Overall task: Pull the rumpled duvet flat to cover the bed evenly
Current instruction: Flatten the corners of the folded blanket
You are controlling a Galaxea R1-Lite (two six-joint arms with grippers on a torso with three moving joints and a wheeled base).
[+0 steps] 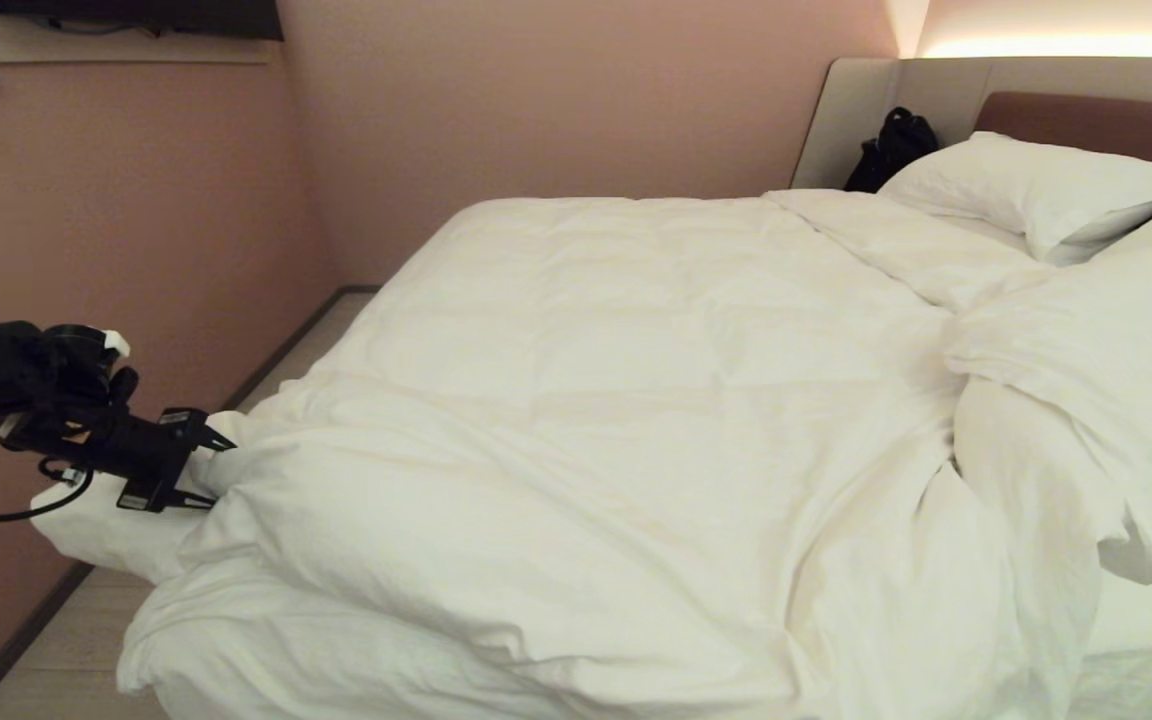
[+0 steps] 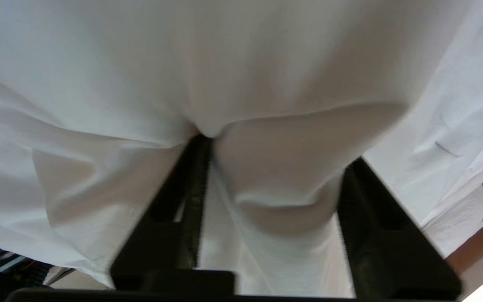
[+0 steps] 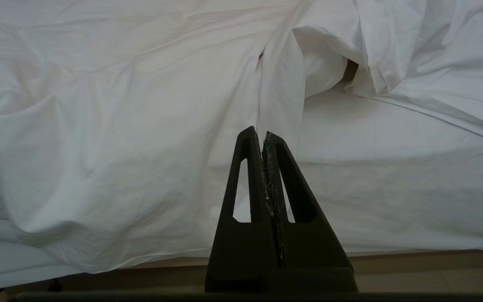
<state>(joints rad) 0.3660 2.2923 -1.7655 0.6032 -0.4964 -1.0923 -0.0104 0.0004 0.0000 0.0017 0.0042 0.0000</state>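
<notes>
The left gripper point(image 1: 204, 470) is seen at the duvet's point(image 1: 586, 400) corner nearest the pink side wall point(image 1: 116, 220), which overhangs the foot end of the bed point(image 1: 1151, 600). In the left wrist view a puffy fold of the duvet point(image 2: 283, 167) is seen bulging between the two black fingers point(image 2: 191, 184), which are set partly apart with cloth pressed against both; whether that fold is actually pinched cannot be told. The right gripper point(image 3: 262, 136) is seen only in its own wrist view, clenched with its fingers pressed together and nothing between them, held just off the side of the bed where the duvet point(image 3: 99, 126) drapes over the sheeted mattress point(image 3: 392, 188). No brand, label or writing is legible anywhere. The duvet is spread fairly flat over the wall side of the bed but is bunched into thick folds on the opposite side, below the pillows point(image 1: 1036, 190), where a patch of bare sheet is exposed. A strip of floor point(image 1: 56, 650) is left open between the wall and the bed, narrowing toward the far corner of the room, and against the headboard a black bag point(image 1: 891, 145) is propped beside the pillows.
</notes>
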